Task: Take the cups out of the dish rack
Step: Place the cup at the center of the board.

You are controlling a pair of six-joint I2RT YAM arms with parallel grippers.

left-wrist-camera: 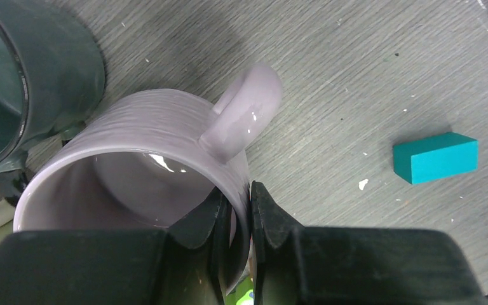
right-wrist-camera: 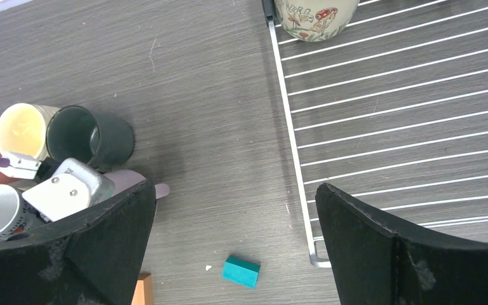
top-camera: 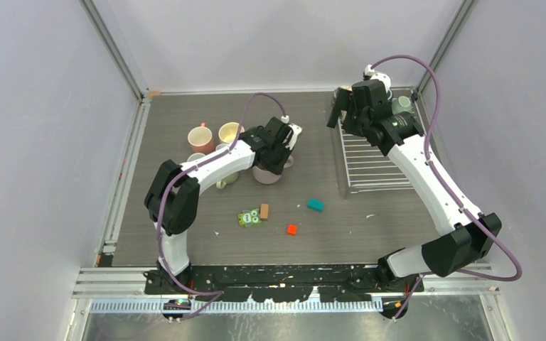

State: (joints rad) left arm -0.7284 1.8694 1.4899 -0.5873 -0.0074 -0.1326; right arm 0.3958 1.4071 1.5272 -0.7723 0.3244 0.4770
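Mauve ribbed mug (left-wrist-camera: 140,133), teal block (left-wrist-camera: 435,157), mushroom-patterned cup (right-wrist-camera: 314,16)

Top cam sits high behind my bases, looking down on the whole table (top-camera: 206,245); left wrist cam is jammed right up against the mauve mug (left-wrist-camera: 146,127), angled down. Right wrist cam hangs higher by the dish rack (right-wrist-camera: 419,127), facing down; all three catch the teal block (top-camera: 316,205), both wrist cams the dark mug (right-wrist-camera: 95,136).

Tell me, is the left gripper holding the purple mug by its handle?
No: the left gripper pinches the purple mug by its wall beside the handle, one finger inside.
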